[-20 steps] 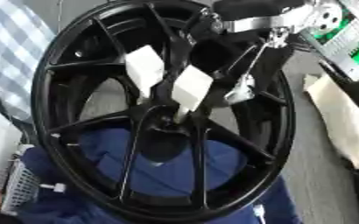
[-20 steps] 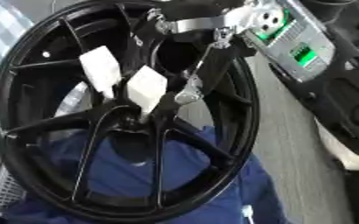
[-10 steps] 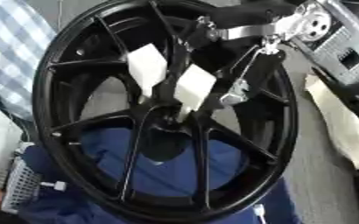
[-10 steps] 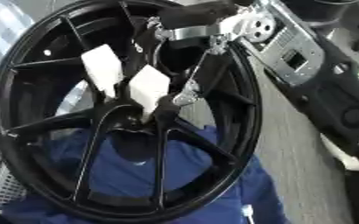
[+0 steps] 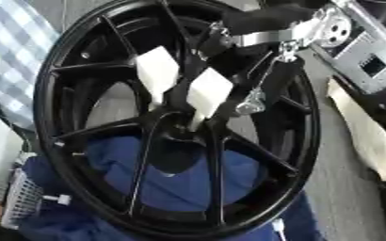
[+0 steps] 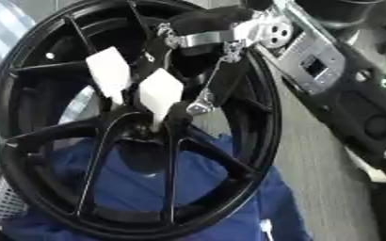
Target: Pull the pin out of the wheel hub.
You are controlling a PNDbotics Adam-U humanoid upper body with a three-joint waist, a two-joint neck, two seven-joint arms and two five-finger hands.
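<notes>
A black spoked wheel point(image 5: 81, 155) stands tilted and fills both views. My right hand point(image 5: 258, 22) comes in from the upper right and reaches down to the hub point(image 5: 176, 141) at the wheel's centre. Two short pale pins with white block heads stick out of the hub. The fingers are open and hold nothing. The pins' lower ends sit in the dark hub. My left hand shows in neither view.
A blue cloth point(image 5: 172, 183) lies under and behind the wheel. A checked cloth point(image 5: 15, 52) is at the upper left and a white mesh basket point(image 5: 19, 207) at the lower left. A beige object point(image 5: 365, 136) lies on the grey floor at the right.
My right forearm and wrist have lowered slightly over the wheel's upper rim. The fingers have stayed at the hub, and the wheel has not moved.
</notes>
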